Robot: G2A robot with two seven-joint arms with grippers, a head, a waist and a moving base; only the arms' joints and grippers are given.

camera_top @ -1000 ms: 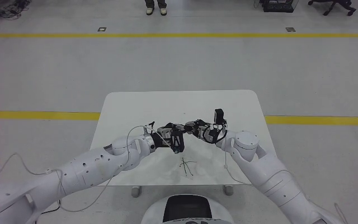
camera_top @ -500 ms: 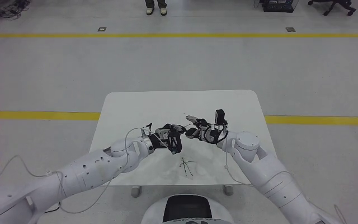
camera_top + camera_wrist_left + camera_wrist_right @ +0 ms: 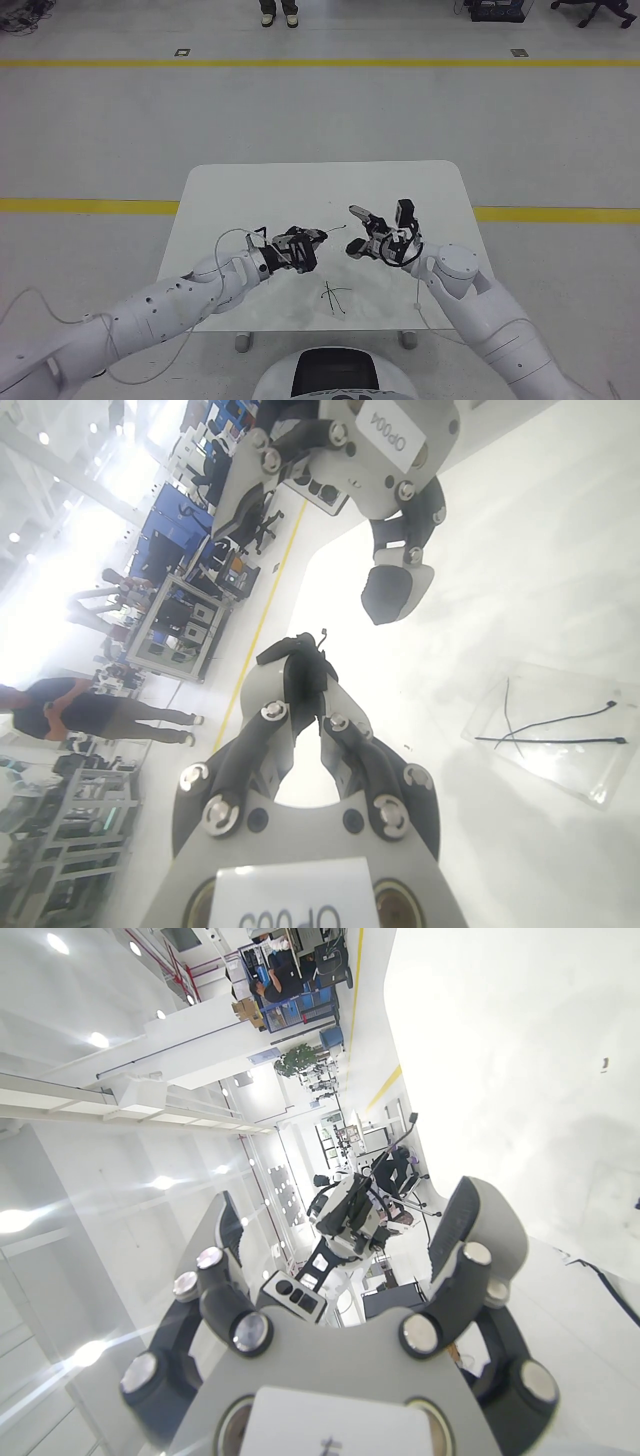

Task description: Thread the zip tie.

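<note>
My left gripper is shut on a thin black zip tie above the middle of the white table. In the left wrist view the tie's short end pokes out past the pinched fingertips. My right gripper hovers a short way to the right of it, open and holding nothing, apart from the tie. From the right wrist view its two fingers spread wide, and the left gripper appears beyond them with the zip tie sticking up from it.
A clear plastic sheet with spare black zip ties lies near the table's front edge, below the two grippers. Yellow floor lines run behind the table.
The two grippers were close together one second ago. The right gripper has opened and drawn away to the right, and the left gripper has pulled back left with the tie.
</note>
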